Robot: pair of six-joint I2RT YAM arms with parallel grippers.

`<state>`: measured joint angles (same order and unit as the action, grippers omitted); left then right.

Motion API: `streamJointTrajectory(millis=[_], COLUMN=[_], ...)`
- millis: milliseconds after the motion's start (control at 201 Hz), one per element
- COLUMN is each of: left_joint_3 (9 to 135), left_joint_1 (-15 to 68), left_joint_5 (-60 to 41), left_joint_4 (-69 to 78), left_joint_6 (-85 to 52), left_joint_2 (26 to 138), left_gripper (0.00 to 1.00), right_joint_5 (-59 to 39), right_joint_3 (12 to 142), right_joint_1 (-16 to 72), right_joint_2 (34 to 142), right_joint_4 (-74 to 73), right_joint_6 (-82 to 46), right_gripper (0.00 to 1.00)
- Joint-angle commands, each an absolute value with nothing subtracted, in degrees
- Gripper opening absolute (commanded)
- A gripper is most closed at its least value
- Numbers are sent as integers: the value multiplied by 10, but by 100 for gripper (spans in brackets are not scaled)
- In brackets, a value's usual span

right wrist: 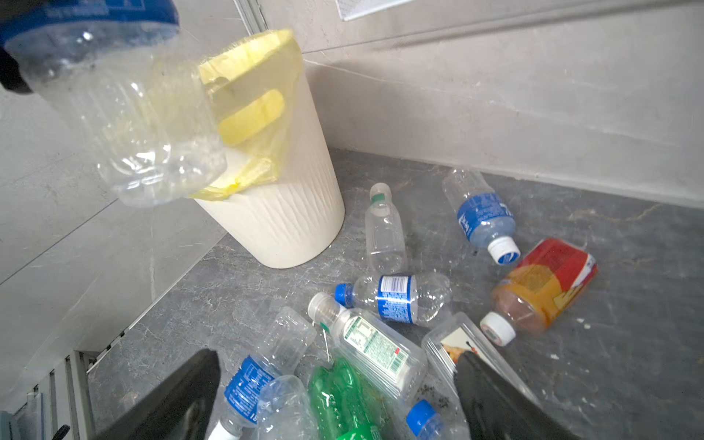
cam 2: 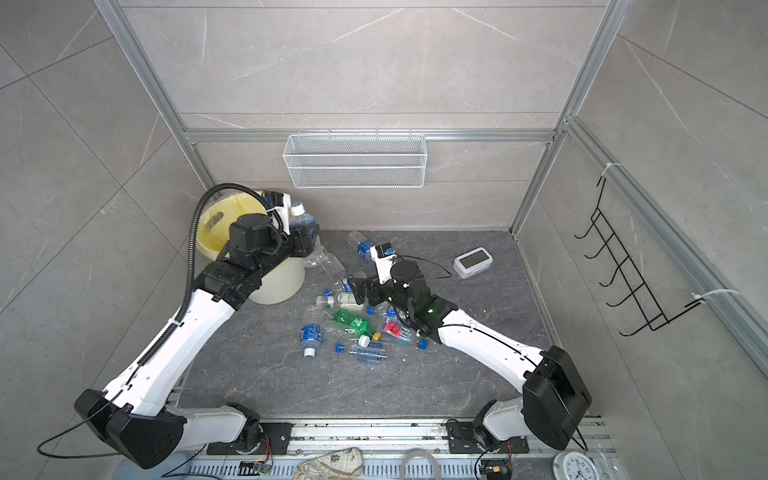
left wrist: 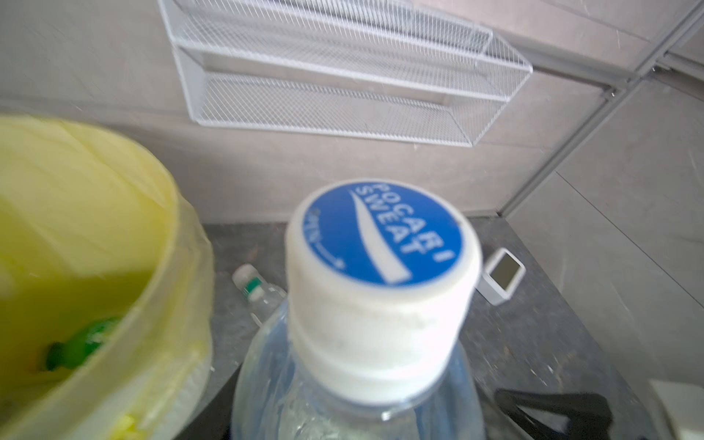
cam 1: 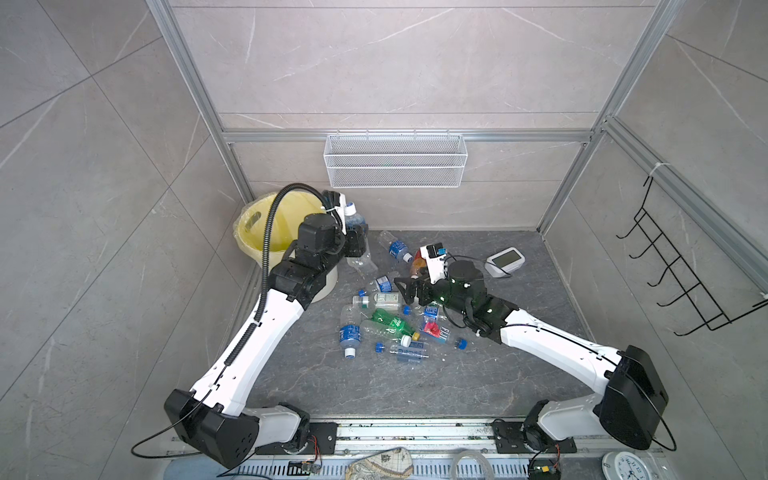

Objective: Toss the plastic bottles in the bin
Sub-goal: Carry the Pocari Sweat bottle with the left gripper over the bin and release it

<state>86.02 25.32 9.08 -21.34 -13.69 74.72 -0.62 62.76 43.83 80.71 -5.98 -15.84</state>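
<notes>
bench (cam 1: 374, 390): dark grey marbled slab, plastic bottles (right wrist: 396, 299) strewn mid-surface
walls: pale grey tile, aluminium framing, mesh basket (cam 1: 395, 166) hung at the back
bin (right wrist: 289, 213): far left corner
left claw (cam 1: 356, 239): grasping a clear bottle (left wrist: 381, 304) beside the bin's rim
right claw (cam 1: 405, 289): released, over the pile

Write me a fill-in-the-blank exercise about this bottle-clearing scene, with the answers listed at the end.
1. The left gripper is shut on a clear bottle whose cap reads Pocari ____.
2. The bin is lined with a ____ bag.
3. The right gripper hangs over the loose bottles with its jaws ____.
4. The orange-red bottle lies on its side, closed with a ____ cap.
Missing words: Sweat; yellow; open; white.
</notes>
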Motion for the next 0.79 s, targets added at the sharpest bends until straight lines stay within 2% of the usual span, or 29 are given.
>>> streamJointTrajectory(millis=[0,109,309,458,503,567,617,786], left_joint_3=[923,987,1031,1048,1065,1091,1102,1133], left_joint_1=[236,211,180,79,63,56,56,54], left_joint_5=[184,207,233,170,158,141,137,122], left_joint_4=[-240,-255,-231,-274,-305,-350,-367,-407], left_joint_6=[-79,-70,-35,-85,-99,-111,-114,-125], left_joint_2=[734,736,730,802,833,867,881,898], left_gripper=[55,55,53,56,63,87,99,100], right_joint_5=[49,78,70,64,63,64,65,74], right_joint_3=[701,753,810,833,836,837,832,808], right_joint_1=[467,499,525,531,533,537,538,538], right_joint_2=[824,842,867,891,896,896,892,871], right_joint_4=[33,54,63,77,84,93,98,100], right_joint_6=[-129,-128,-138,-154,-156,-156,-156,-156], right_gripper=[99,99,99,99,99,99,99,99])
